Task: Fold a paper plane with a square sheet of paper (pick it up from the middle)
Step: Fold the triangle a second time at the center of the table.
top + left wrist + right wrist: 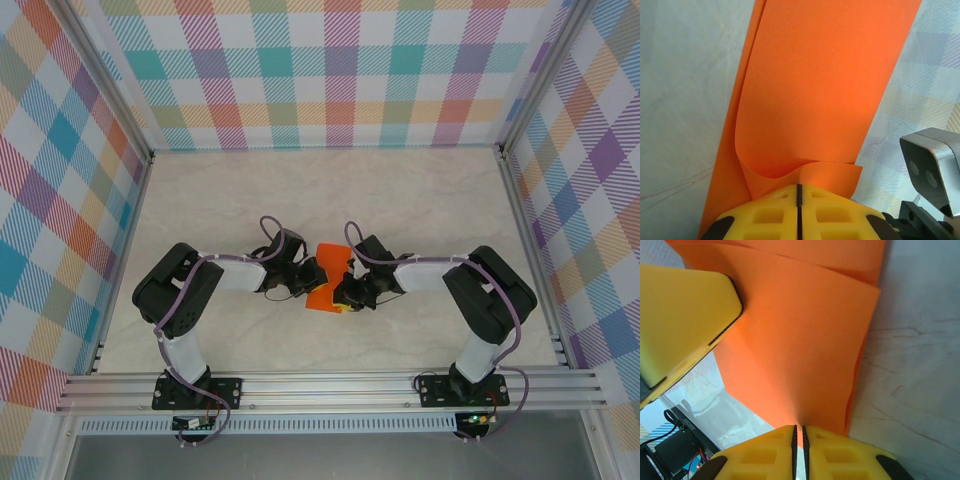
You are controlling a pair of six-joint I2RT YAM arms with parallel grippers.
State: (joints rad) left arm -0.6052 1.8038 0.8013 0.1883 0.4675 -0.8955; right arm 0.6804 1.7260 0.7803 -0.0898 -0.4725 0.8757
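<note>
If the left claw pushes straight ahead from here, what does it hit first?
The left claw pinches the orange paper, so that buckles first; beyond it, probably the right claw opposite, depth unclear.

We see a pale marbled tabletop (320,190) enclosed left, far and right by pastel plaid walls (330,70), with silver aluminium rails (330,390) near.

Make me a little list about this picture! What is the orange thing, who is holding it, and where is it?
thing: orange sheet of paper, bent over into layers
left hand: shut on one side of the paper
right hand: shut on the other side
place: between the two hands, over the pale table
paper plane finished: not yet, no pointed dart shape
</note>
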